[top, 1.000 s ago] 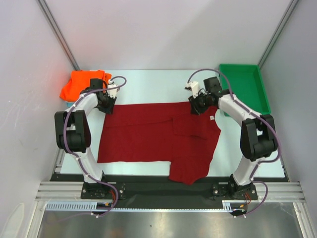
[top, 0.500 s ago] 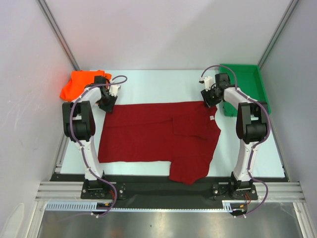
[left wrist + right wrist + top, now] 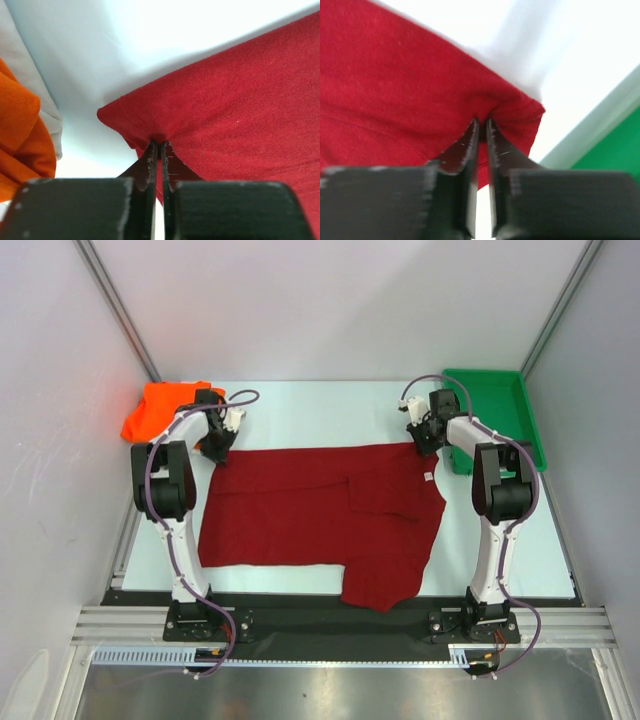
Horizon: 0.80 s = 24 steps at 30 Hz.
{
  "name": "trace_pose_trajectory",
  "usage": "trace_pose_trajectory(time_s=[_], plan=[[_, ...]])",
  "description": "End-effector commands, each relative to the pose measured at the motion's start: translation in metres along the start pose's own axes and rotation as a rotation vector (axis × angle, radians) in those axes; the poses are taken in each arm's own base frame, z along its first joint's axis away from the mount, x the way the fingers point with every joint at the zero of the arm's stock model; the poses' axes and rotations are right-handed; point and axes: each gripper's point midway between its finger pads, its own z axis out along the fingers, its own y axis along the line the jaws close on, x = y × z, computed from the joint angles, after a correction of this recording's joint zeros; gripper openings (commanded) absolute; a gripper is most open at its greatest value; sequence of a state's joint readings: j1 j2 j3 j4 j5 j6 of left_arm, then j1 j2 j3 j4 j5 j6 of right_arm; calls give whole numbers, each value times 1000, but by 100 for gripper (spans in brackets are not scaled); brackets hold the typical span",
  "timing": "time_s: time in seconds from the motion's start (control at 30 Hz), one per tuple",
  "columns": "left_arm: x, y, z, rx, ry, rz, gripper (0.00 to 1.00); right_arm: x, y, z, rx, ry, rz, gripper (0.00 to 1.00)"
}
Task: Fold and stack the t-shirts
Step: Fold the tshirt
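The dark red cloth short-sleeved t-shirt (image 3: pixel 300 510) lies spread across the middle of the pale surface (image 3: pixel 320 410). Its long far edge runs parallel to the far edge of the surface. Its near right portion reaches the near edge and overlaps the black strip there. One panel is folded over on the right half, and a small white label (image 3: pixel 428 477) shows close to the right edge of the garment.

The left jaws are pressed together on the far left corner of the shirt. In the left wrist view the red cloth (image 3: pixel 240 100) puckers into the closed tips, with bare surface (image 3: pixel 125 40) beyond it. The right jaws are likewise pressed together on the far right corner. In the right wrist view the red cloth (image 3: pixel 395 90) bunches into a small fold at the tips.

The bright orange cloth t-shirt (image 3: pixel 160 408) sits bunched in the far left corner of the surface, just beside the left jaws. It also shows at the left edge of the left wrist view (image 3: pixel 20 135).

The green rectangular plastic tray (image 3: pixel 505 390) occupies the far right corner of the surface, just beside the right jaws. A part of it shows at the lower right of the right wrist view (image 3: pixel 615 145).
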<state>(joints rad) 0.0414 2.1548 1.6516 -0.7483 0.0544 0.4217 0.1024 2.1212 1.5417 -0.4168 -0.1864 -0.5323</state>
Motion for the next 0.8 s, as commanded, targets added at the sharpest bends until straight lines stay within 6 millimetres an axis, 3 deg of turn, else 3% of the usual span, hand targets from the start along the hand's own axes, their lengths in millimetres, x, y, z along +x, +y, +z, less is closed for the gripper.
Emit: trace_pose_trajectory(time_s=[0.0,0.07,0.4,0.47,0.5,0.57,0.6,0.77], plan=[[4,10,20,-37,24,0,0,2,-16,17,45,15,-26,9],[2,12,21,-45,21,-3,0,3,-18,23,51,17,-26,0],[-33,28,23,-61,-8,-2,0,-16,-46,35,96,-16,-17,0],[-33,28,34,-44,20,-4,0,-22,-52,37,104,-29,-17,0],[-48,32,28,-57,-12,1,0,-25,-53,37,105,-36,-17,0],[-49,33,39,-50,11,11,0,-31,-56,38,108,-48,-15,0],[-64,36,35,-62,-20,19,0,-34,-57,38,107,-56,-14,0],[-80,42,48,-103,-26,42,0,-50,-67,41,128,-93,-11,0]])
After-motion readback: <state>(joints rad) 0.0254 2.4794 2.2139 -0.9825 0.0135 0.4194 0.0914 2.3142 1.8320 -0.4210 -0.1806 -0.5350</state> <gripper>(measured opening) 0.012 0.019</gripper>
